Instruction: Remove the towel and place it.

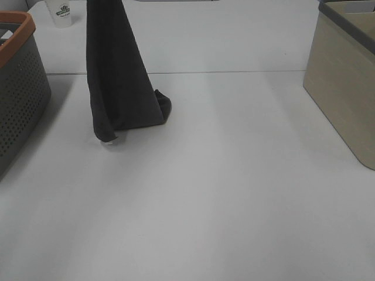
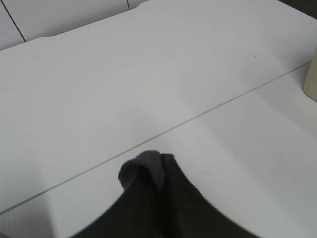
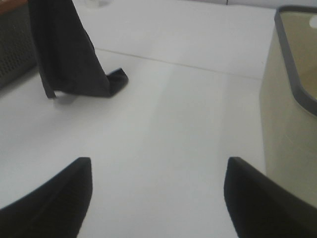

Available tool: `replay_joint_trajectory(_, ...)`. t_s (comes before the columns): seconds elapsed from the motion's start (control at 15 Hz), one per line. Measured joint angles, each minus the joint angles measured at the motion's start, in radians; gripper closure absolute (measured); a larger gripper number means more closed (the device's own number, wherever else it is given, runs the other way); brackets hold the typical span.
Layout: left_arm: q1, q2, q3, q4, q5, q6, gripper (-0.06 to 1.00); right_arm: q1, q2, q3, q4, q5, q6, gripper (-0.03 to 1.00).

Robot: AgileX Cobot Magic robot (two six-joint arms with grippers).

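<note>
One corner of towel clenched in left gripper, so it hangs, tail on table. Right gripper spread, empty.

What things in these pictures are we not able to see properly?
- Top of the towel and what holds it: cut off by the high view's upper edge.
- Print on the cup: too small, high view.
- Inside of the beige bin: cut off by the high view's right edge.
</note>
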Motion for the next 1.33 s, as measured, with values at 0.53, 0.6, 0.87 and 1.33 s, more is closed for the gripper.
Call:
replay_joint_trajectory(0.53, 0.0, -0.017, 0.007, -0.04, -0.003, 0.093, 0.94, 0.0, 0.586, -0.008, 0.747, -0.142, -0.954, 0.31)
replay_joint_trajectory(0.6, 0.0, -0.027, 0.007, -0.04, -0.003, 0.094, 0.94, 0.0, 0.668, -0.008, 0.878, -0.14, -1.103, 0.33)
replay_joint_trajectory(0.87, 0.0, -0.041, 0.007, -0.041, 0.03, 0.095, 0.94, 0.165, 1.052, -0.015, 1.327, -0.19, -1.608, 0.34)
replay_joint_trajectory(1.33, 0.0, -0.041, 0.007, -0.044, 0.035, 0.095, 0.94, 0.46, 1.566, -0.313, 1.423, -0.388, -1.613, 0.34)
